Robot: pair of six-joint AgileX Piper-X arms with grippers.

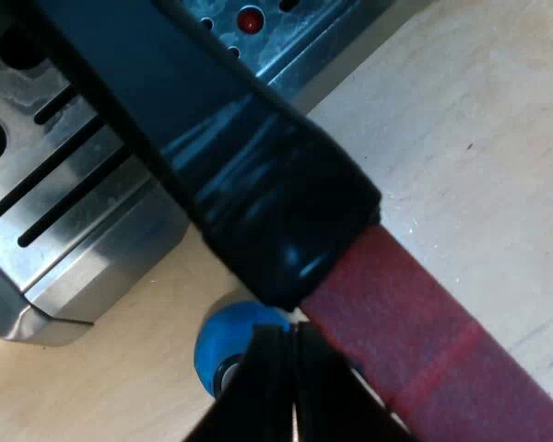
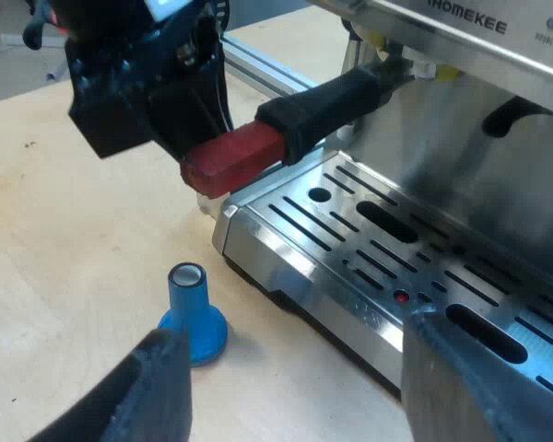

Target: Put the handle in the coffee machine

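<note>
Your right gripper (image 2: 293, 373) hangs spread, empty, near the blue tamper (image 2: 194, 318) by the tray (image 2: 295, 276); left gripper (image 1: 293, 398) at the handle (image 2: 323, 106), grip unclear.

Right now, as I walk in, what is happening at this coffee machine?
The left gripper is at the red end of the holder's handle, whose far end sits at the espresso machine's front, above the drip tray. The right gripper hangs open nearby, holding nothing. A blue tamper stands on the table beside the tray.
</note>
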